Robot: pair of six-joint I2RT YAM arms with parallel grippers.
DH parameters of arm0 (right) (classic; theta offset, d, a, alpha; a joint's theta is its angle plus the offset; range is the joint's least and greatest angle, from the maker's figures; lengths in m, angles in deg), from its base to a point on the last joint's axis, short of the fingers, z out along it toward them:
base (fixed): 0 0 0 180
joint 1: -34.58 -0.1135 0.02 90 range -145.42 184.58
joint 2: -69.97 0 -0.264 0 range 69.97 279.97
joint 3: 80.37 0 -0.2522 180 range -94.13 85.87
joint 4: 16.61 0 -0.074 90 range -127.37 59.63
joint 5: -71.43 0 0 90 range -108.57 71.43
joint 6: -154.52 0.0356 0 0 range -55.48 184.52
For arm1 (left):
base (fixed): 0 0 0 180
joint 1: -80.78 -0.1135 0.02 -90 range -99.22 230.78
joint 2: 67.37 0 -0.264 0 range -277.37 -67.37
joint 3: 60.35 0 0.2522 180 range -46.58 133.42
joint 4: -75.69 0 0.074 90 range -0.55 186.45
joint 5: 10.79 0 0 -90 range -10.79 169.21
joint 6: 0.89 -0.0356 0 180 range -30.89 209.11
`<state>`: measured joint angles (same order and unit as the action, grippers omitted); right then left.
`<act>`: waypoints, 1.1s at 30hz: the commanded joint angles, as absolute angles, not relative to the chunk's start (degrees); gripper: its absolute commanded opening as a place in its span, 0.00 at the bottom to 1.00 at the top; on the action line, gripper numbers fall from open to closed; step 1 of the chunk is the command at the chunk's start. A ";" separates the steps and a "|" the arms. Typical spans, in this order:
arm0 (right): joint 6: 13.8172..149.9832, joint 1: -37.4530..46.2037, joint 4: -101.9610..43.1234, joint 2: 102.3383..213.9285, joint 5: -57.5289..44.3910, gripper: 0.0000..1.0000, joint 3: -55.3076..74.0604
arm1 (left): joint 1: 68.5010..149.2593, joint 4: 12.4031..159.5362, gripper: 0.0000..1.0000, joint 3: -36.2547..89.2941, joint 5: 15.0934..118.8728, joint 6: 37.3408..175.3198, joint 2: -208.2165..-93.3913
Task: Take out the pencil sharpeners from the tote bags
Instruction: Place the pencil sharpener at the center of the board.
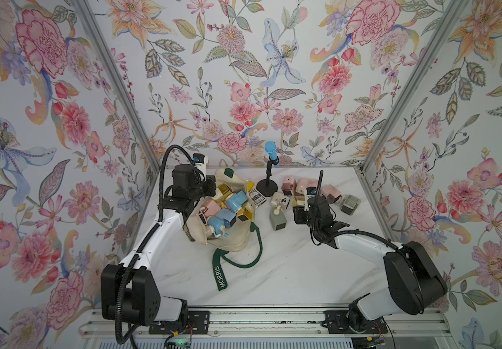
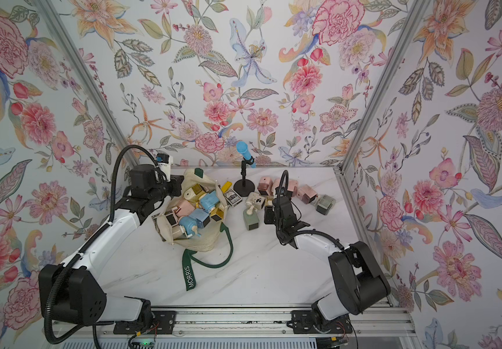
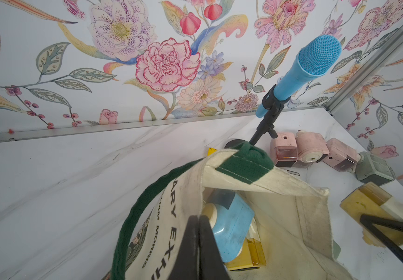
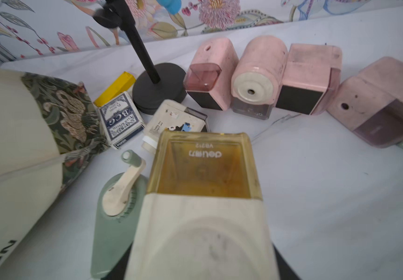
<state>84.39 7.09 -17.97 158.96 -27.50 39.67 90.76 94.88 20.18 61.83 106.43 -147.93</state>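
Note:
The cream canvas tote bag (image 1: pixel 232 240) (image 2: pixel 203 243) lies open on the table, with several pastel pencil sharpeners inside, among them a light blue one (image 1: pixel 234 200) (image 3: pixel 232 225) and a pink one (image 1: pixel 210 208). My left gripper (image 1: pixel 210 185) (image 3: pixel 199 234) is shut on the bag's rim (image 3: pixel 195 189), holding the mouth up. To the right of the bag, my right gripper (image 1: pixel 298 209) (image 4: pixel 203 263) is shut on a cream sharpener with an amber drawer (image 4: pixel 203 169) (image 3: pixel 365 206), just above the table. Pink sharpeners (image 1: pixel 288 184) (image 4: pixel 210 72), a sage green one (image 1: pixel 277 219) (image 4: pixel 118 218) and a cream one (image 1: pixel 280 199) stand on the table nearby.
A blue microphone (image 1: pixel 271 152) on a black stand (image 1: pixel 266 188) rises behind the sharpeners. A dark printed card box (image 1: pixel 255 196) (image 4: pixel 120 118) and a flat yellow bar (image 2: pixel 227 185) (image 4: pixel 115 88) lie beside the bag. The green "MORRIS" strap (image 1: pixel 222 276) trails toward the front edge.

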 commanded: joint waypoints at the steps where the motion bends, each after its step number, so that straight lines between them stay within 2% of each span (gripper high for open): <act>1: 84.75 7.10 -17.63 163.46 -28.08 0.44 35.49 | 91.28 91.82 0.00 20.99 60.75 105.89 -146.65; 11: 83.13 6.89 -17.04 173.60 -25.26 0.47 30.49 | 91.19 91.83 0.00 21.15 60.76 105.90 -146.83; 14: 82.94 6.56 -17.07 175.13 -24.63 0.52 29.67 | 91.17 91.88 0.00 21.22 60.68 105.95 -146.92; 16: 82.85 6.41 -17.62 175.53 -24.69 0.59 29.27 | 91.22 91.86 0.00 21.21 60.67 105.94 -146.90; 22: 82.59 6.01 -18.46 174.04 -25.10 0.78 29.42 | 91.17 91.96 0.00 21.09 60.77 105.79 -146.81; 33: 84.27 6.05 -20.76 163.32 -28.13 0.84 33.43 | 91.21 91.91 0.00 21.03 60.68 105.81 -146.65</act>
<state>83.02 6.26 -19.54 167.42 -25.99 32.15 90.76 94.88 20.18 61.83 106.43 -147.93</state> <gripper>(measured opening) 0.834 0.050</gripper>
